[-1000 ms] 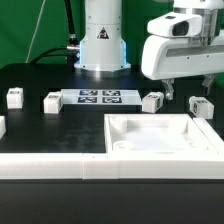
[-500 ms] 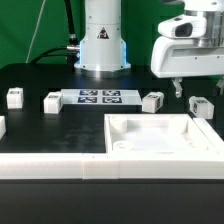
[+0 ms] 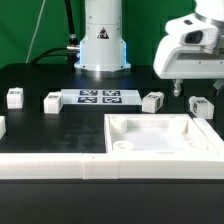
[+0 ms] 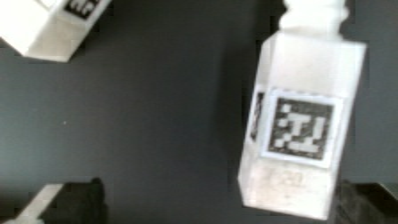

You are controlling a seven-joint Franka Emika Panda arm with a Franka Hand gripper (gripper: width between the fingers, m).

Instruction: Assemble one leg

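Several small white legs lie on the black table. One leg (image 3: pixel 200 106) lies at the exterior view's right, just under my gripper (image 3: pixel 196 90). In the wrist view this leg (image 4: pixel 299 110) shows its marker tag, and one of its ends lies close to one finger (image 4: pixel 381 202). The other finger (image 4: pixel 54 205) stands far off, so the gripper (image 4: pixel 217 206) is open and empty, above the table. A second leg (image 4: pixel 59 26) shows at the edge of the wrist view; in the exterior view it lies nearby (image 3: pixel 152 101).
The large white square panel (image 3: pixel 196 152) with raised rim lies in front. The marker board (image 3: pixel 100 97) lies mid-table before the robot base (image 3: pixel 103 45). Two more legs (image 3: pixel 52 101) (image 3: pixel 14 97) lie at the exterior view's left.
The gripper has moved toward the exterior view's right, over the rightmost leg. No part has moved.
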